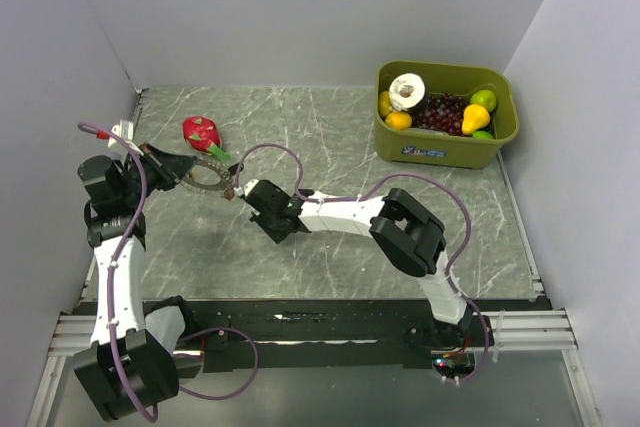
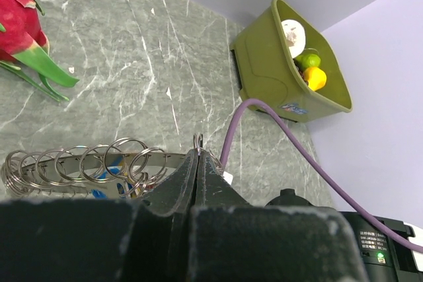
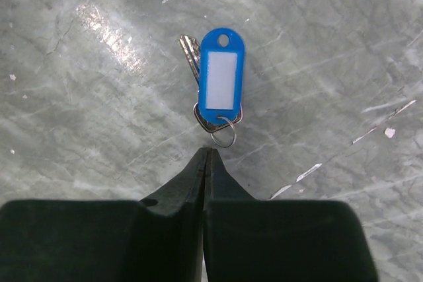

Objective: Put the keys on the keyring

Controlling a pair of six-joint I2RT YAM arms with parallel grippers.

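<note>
My left gripper [image 2: 199, 153] is shut on the keyring [image 2: 86, 163], a wide flat metal ring hung with several small split rings; a thin wire loop pokes out at the fingertips. In the top view it holds the keyring [image 1: 210, 175] above the table's left side. One of the keys [image 3: 221, 78], with a blue tag head, a white label and a small split ring, lies flat on the marble. My right gripper [image 3: 207, 153] is shut just short of that split ring, with nothing between its jaws. In the top view the right gripper [image 1: 245, 191] reaches close to the keyring's right edge.
A dragon fruit [image 1: 200, 132] lies just behind the keyring. A green bin [image 1: 500, 137] holding fruit and a roll of tape stands at the back right. A purple cable [image 2: 277, 137] arcs over the table. Grey walls close in on the left, back and right.
</note>
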